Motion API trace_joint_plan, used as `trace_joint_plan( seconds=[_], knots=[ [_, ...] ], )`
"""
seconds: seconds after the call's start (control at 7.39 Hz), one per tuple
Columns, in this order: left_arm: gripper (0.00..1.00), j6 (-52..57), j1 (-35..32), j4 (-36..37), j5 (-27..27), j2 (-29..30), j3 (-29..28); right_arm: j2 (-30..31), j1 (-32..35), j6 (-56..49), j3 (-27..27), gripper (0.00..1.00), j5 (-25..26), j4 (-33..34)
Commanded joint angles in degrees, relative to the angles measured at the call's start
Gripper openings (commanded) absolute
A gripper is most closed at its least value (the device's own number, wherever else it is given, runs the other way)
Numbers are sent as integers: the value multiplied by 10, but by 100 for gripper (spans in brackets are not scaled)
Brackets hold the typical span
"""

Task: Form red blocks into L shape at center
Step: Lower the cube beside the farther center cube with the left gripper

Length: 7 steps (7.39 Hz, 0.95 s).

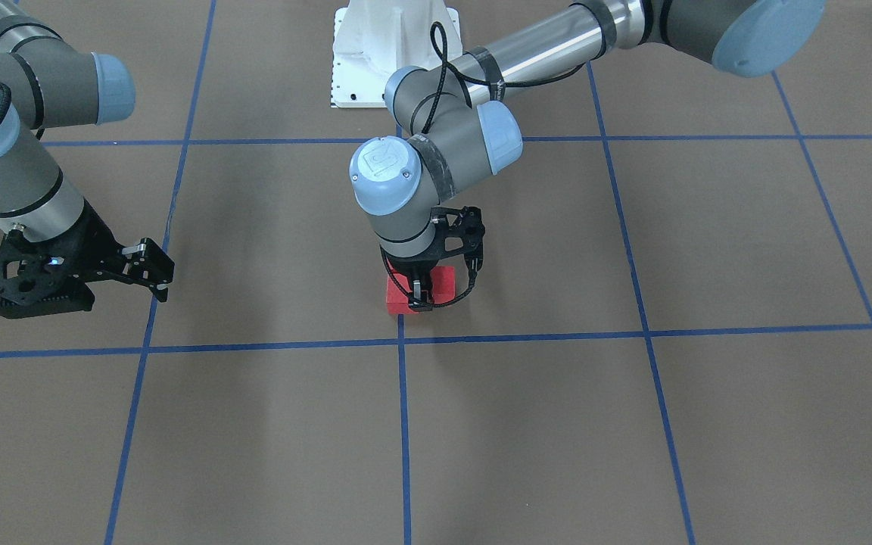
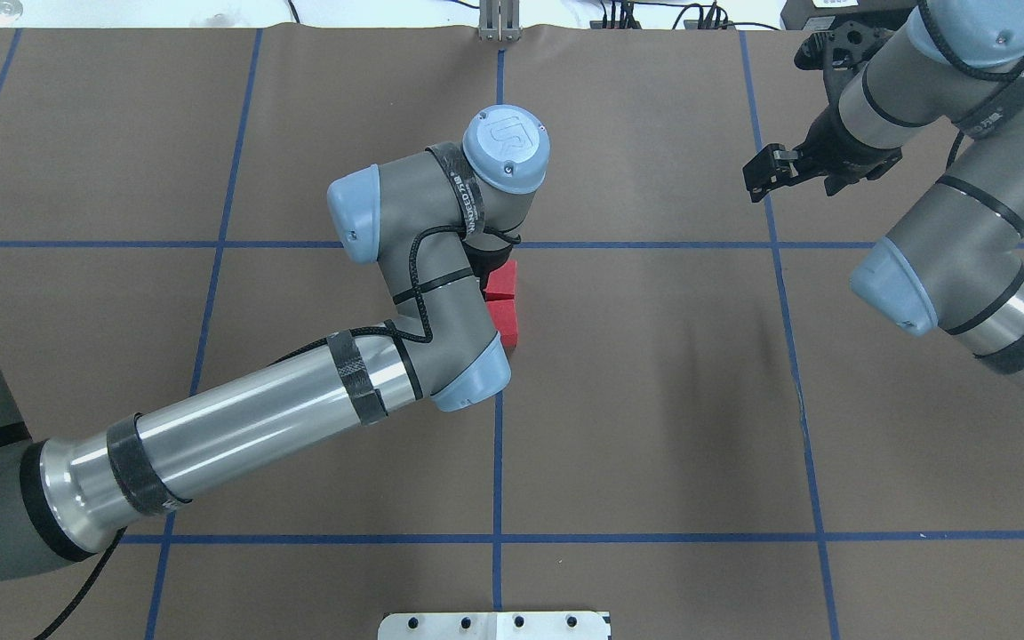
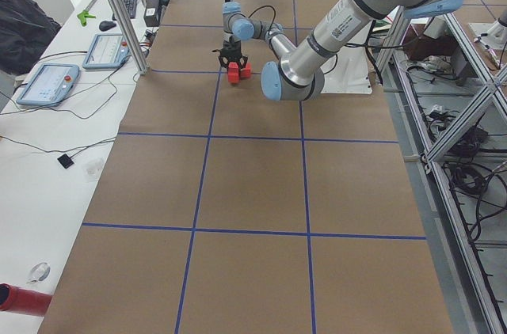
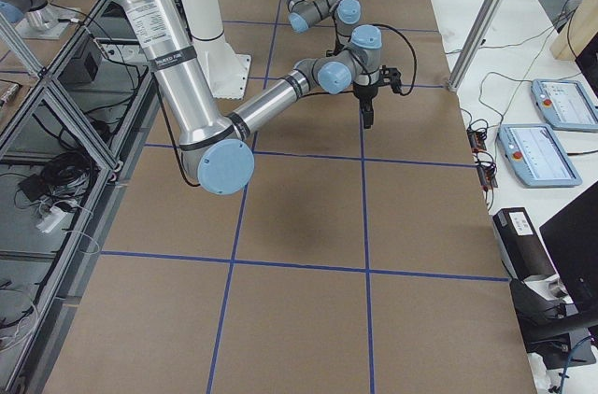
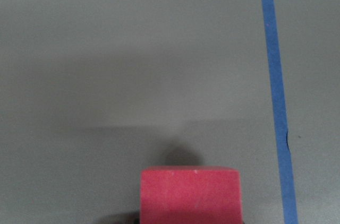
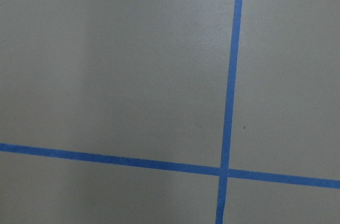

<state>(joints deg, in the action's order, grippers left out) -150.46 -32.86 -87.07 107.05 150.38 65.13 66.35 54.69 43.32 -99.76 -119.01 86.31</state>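
Step in hand, as I read it: placing or nudging a cube into the L. The left gripper was down on the red blocks, fingers at one cube. It was clamped on that cube: the wrist hid it from overhead, but the front view showed the fingers closed on it. In the left wrist camera, one cube filled the bottom edge with a soft shadow behind it.

The blocks sat touching each other, just on the robot's side of the center tape crossing and against the blue line running toward the base. Two cubes were clear in a row overhead. The third was likely under the wrist; not confirmed.

The right gripper hung off to the side, well apart, fingers spread and empty.

Next move, my guess: check that the third cube is square and flush with the row's end, then release and lift straight up so nothing drags.

Materials:
- **Cubes:** matte red, plain faces, crisp edges, probably light and easy to knock.
- **Worktop:** flat brown matte sheet with thin blue tape gridlines.
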Motion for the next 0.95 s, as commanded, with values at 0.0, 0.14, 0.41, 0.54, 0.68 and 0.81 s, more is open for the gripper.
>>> trace_joint_plan(
  seconds=[0.0,0.14,0.41,0.54,0.68,0.81],
  knots=[
    [51,1,0,-1,0,0,0,0,0,0,0,99,0,0],
    [52,1,0,0,0,0,0,0,0,0,1,99,0,0],
    [60,2,0,-1,0,-1,0,-1,0,0,2,99,0,0],
    [71,4,0,-1,0,-2,0,-1,0,1,2,99,0,0],
    [98,10,0,-1,0,-2,0,-1,0,1,1,99,0,0],
    [99,10,0,-1,0,-2,0,-1,0,1,1,99,0,0]
  ],
)
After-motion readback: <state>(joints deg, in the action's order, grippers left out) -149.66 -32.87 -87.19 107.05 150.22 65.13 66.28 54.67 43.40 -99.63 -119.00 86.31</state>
